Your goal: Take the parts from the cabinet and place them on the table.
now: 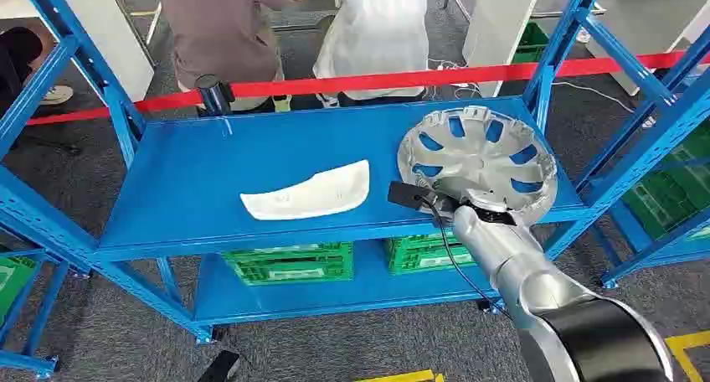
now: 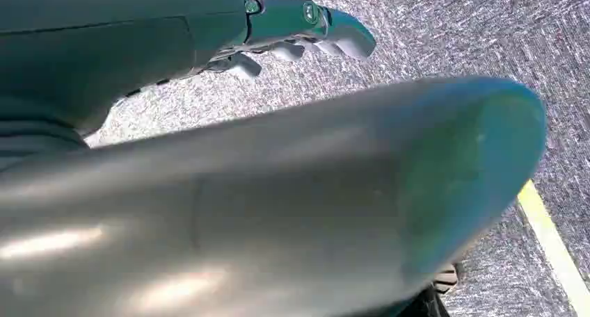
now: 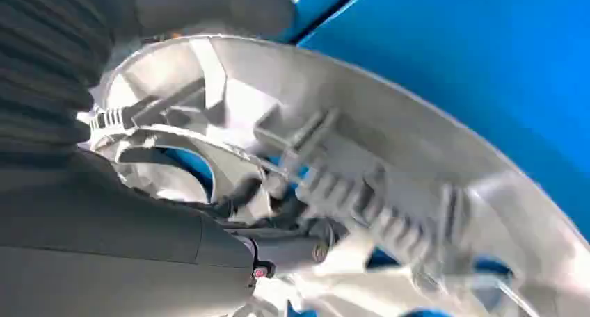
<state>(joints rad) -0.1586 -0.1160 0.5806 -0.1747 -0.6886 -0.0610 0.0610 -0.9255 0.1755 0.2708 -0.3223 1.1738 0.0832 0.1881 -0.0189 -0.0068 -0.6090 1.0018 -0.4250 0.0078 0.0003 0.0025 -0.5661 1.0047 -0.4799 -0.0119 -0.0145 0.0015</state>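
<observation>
A silver wheel cover [image 1: 477,160] sits tilted at the right end of the blue shelf [image 1: 192,172], its near rim raised. My right hand [image 1: 488,204] grips that near rim, its back showing over the wheel cover. In the right wrist view the thumb [image 3: 209,7] lies over the rim and the dark fingers [image 3: 278,251] reach into the ribbed inner side of the wheel cover [image 3: 389,157]. A white curved part [image 1: 308,193] lies flat at the shelf's middle. My left hand [image 2: 299,25] hangs over the grey carpet, fingers loosely apart and holding nothing.
Blue uprights [image 1: 553,55] frame the shelf on both sides. Green crates [image 1: 289,262] stand on the lower shelf. A red barrier tape [image 1: 352,83] runs behind the rack, with two people [image 1: 226,30] standing beyond it. Yellow floor lines [image 1: 686,348] mark the carpet near me.
</observation>
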